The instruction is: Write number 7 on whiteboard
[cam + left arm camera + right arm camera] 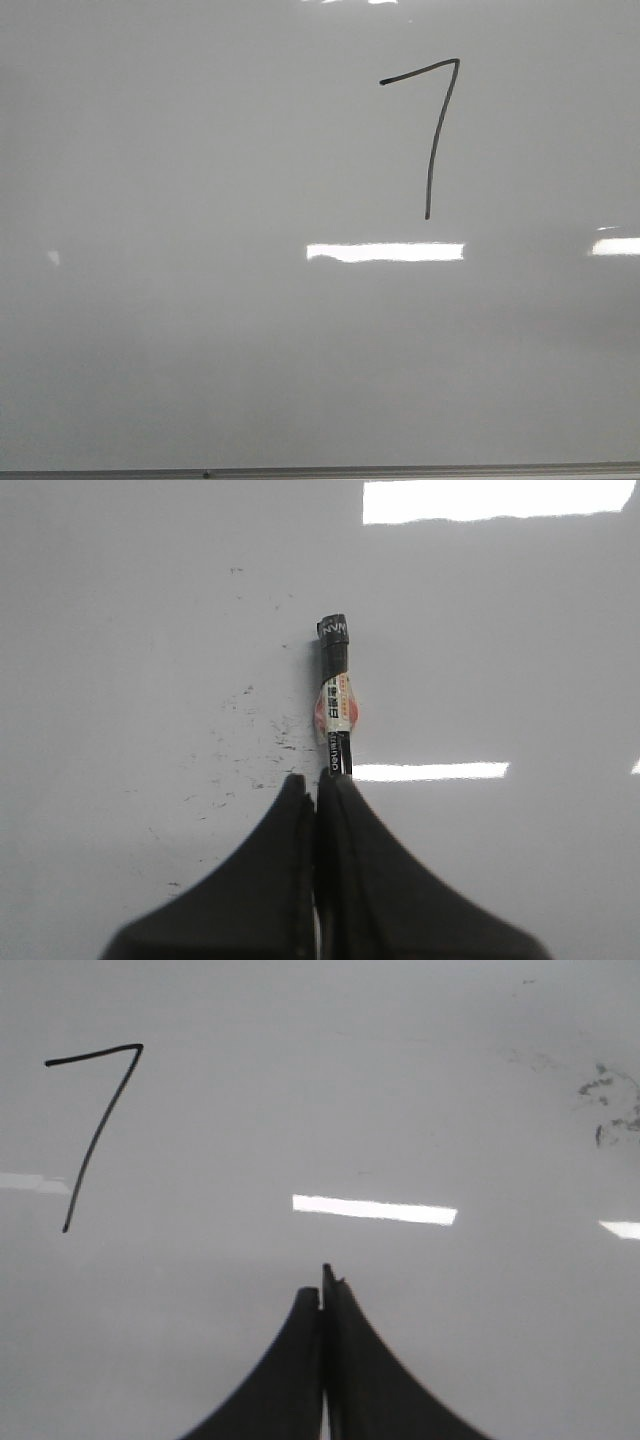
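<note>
The number 7 [420, 71] is drawn in thin dark marker on the upper right of the whiteboard [200, 300]; it also shows in the right wrist view as the number 7 [93, 1054]. Neither gripper appears in the front view. My left gripper [315, 780] is shut on a black marker [337, 705] with a white and red label, which sticks out past the fingertips over the whiteboard [500, 660]. My right gripper [322, 1285] is shut with nothing in it, over bare whiteboard [400, 1090] to the side of the figure.
A thin grey frame edge [400, 470] runs along the board's near side. Bright rectangular glare patches [385, 251] lie on the surface. Old ink specks [250, 730] show near the marker, and a dark smudge [610, 1110] marks the board in the right wrist view.
</note>
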